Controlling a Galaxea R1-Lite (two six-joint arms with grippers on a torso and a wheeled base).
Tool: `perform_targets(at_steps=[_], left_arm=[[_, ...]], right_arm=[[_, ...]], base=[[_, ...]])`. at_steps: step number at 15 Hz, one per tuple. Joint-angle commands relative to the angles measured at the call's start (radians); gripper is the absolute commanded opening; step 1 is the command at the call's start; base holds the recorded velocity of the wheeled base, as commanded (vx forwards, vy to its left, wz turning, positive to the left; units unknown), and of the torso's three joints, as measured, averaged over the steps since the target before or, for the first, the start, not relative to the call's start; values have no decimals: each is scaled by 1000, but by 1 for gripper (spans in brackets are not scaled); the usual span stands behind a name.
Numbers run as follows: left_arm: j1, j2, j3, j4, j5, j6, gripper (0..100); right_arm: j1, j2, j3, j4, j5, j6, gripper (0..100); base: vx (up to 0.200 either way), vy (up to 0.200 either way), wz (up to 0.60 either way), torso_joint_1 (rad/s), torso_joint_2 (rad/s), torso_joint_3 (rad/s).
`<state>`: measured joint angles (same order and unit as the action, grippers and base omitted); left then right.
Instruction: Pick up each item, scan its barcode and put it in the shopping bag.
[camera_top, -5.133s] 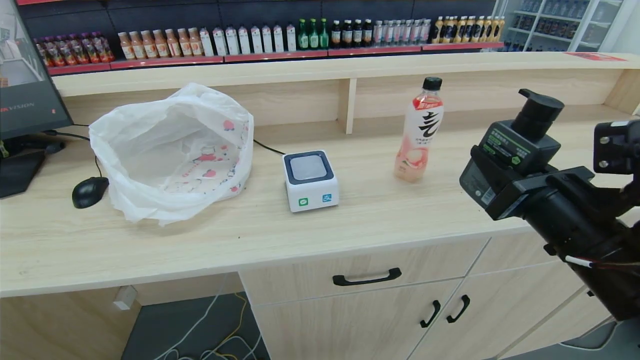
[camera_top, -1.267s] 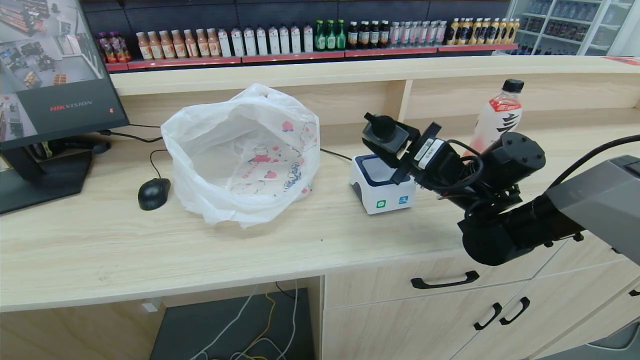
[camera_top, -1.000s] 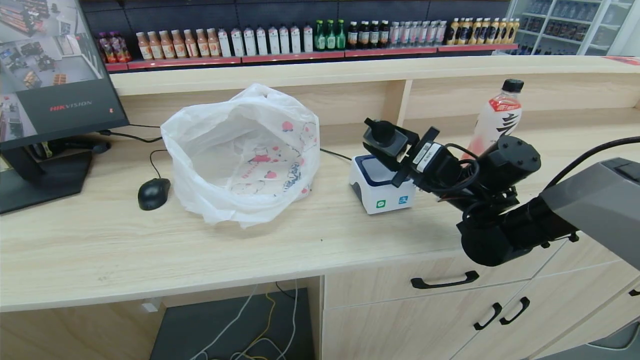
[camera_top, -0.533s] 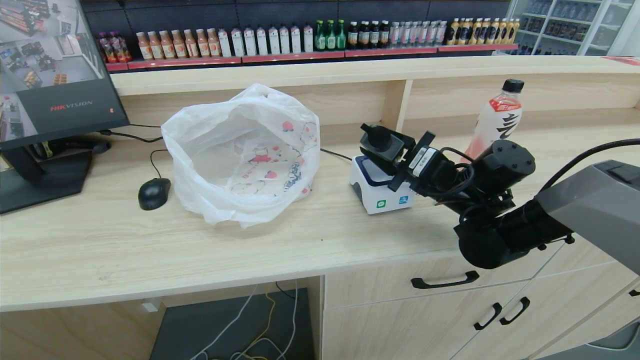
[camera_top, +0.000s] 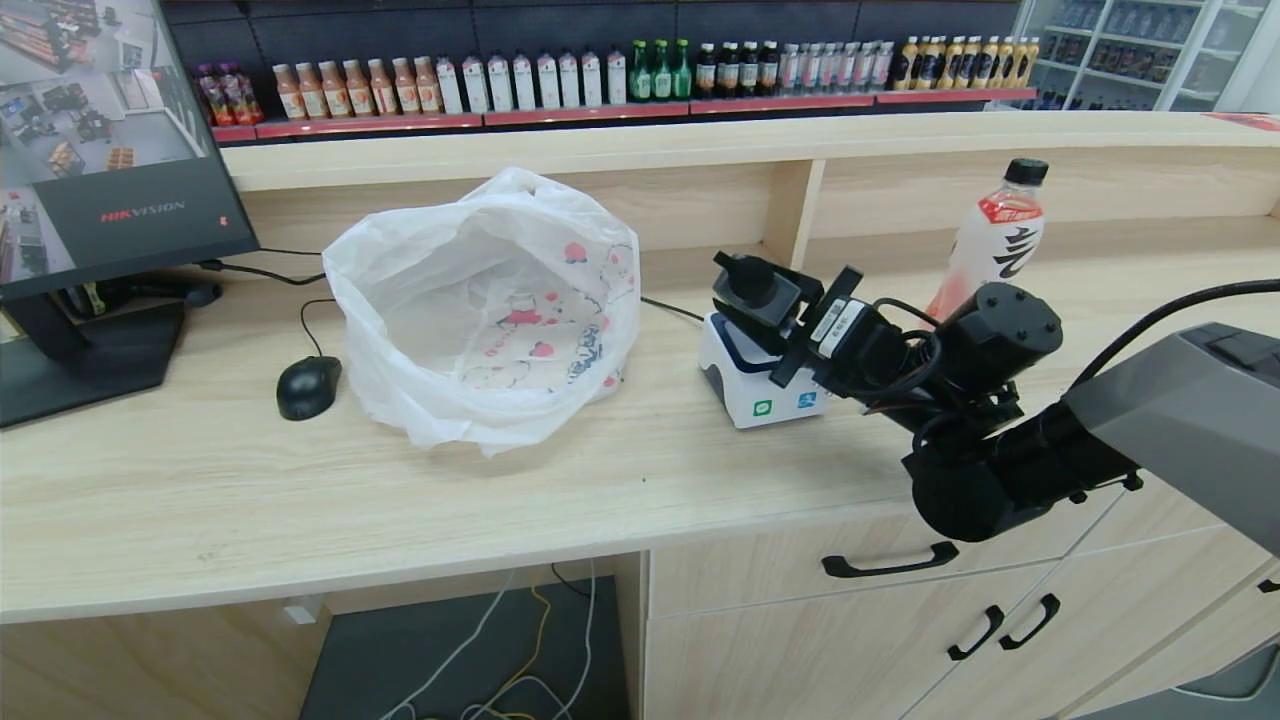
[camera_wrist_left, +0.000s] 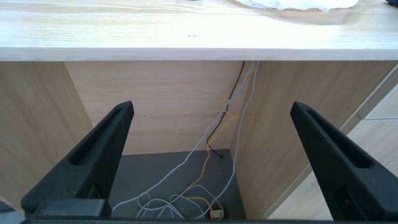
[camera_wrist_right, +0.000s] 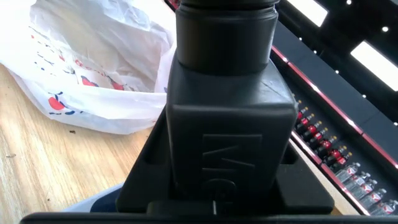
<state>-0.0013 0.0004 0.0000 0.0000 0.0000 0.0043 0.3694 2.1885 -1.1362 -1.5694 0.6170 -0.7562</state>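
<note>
Right claw (camera_top: 815, 325), clamped on the lower body of a black, square-sided plastic bottle with a round black cap (camera_top: 765, 292), which it holds tilted far over with the cap end leading away from the wrist. Directly beneath the claw and bottle stands a white cube-shaped barcode scanner with a dark blue frame round its top window (camera_top: 760, 398); whether bottle and scanner touch cannot be judged. To the left of the claw, near the scanner, an open white plastic shopping bag printed with red figures (camera_top: 490, 310) rests on the pale wooden counter (camera_top: 300, 510), its mouth facing up. Behind and to the right of the claw, partly hidden by the arm, a clear plastic bottle of pink drink with a black cap (camera_top: 995, 235) stands upright. In the right wrist view the black bottle (camera_wrist_right: 224, 124) fills the foreground, with the bag (camera_wrist_right: 87, 68) beyond it. Left claw (camera_wrist_left: 211, 162), fingers (camera_wrist_left: 93, 155) spread wide apart and holding nothing, sits above counter level, facing loose cables (camera_wrist_left: 205, 186).
</note>
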Motion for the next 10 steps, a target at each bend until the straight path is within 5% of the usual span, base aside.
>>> perform_targets(at_steps=[1,10], left_arm=[[0,0,0,0,0,0,100],[0,0,0,0,0,0,100]], right_arm=[[3,4,1,-1,0,0,0],[2,13,-1,-1,-5,5,0]], base=[[0,0,0,0,0,0],[0,0,0,0,0,0]])
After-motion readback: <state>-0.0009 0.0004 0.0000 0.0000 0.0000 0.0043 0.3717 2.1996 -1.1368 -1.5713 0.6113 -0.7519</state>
